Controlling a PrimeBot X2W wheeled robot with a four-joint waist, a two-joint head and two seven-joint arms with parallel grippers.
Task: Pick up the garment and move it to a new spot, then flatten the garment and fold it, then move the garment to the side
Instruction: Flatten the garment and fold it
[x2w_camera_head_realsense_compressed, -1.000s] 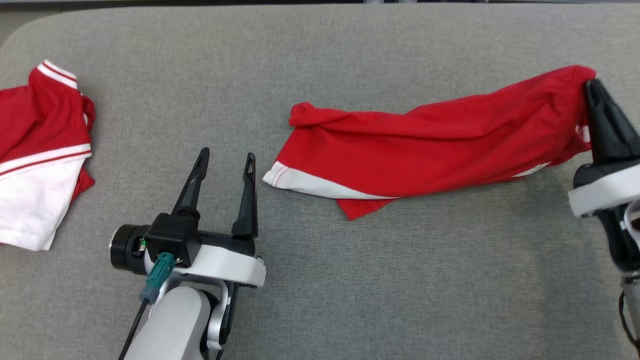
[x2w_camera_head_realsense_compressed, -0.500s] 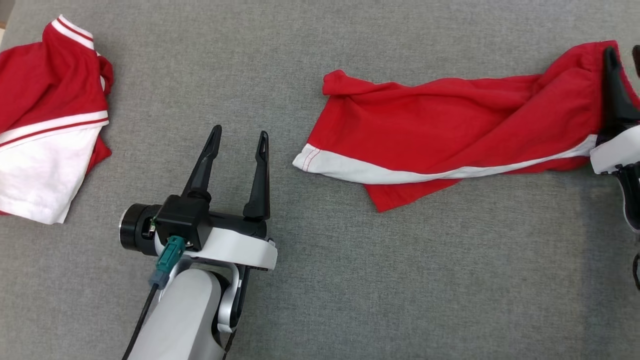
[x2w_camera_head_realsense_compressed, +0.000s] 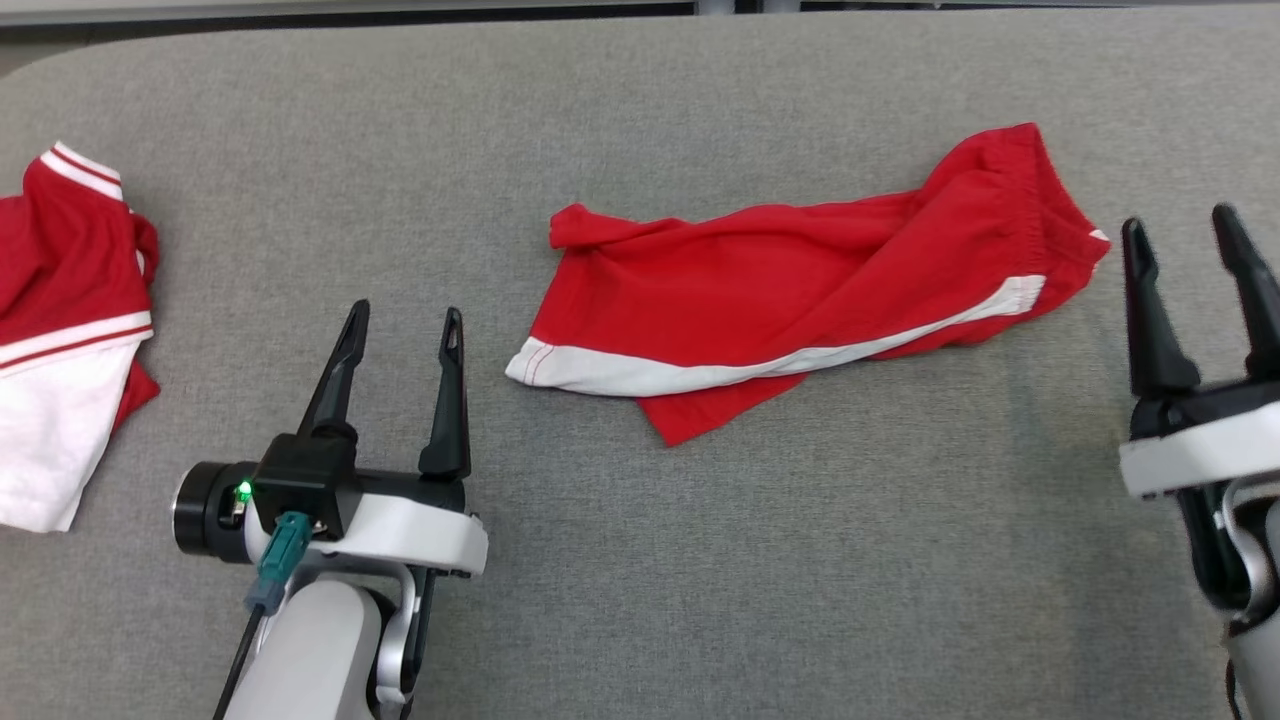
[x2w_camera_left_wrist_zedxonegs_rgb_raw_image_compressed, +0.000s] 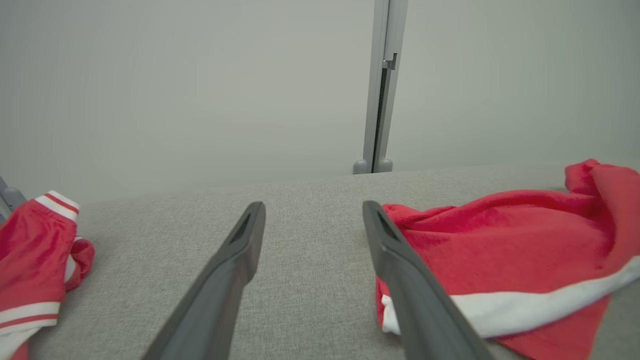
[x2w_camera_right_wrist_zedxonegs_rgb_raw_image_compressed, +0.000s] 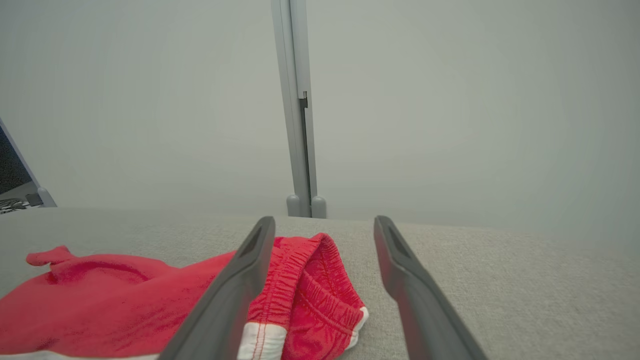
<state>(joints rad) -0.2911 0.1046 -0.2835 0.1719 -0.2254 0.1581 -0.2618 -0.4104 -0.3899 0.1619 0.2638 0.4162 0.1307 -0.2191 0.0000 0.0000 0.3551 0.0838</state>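
The right pincer (x2w_camera_head_realsense_compressed: 1180, 220), at the right edge, and the left pincer (x2w_camera_head_realsense_compressed: 405, 310), at the lower left, are both standing open and empty near the rumpled red shorts (x2w_camera_head_realsense_compressed: 760, 290) lying mid-frame, which are probably needing gentle pulls at both ends.

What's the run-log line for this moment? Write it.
red shorts: crumpled, unheld | left gripper: open | right gripper: open, beside red shorts
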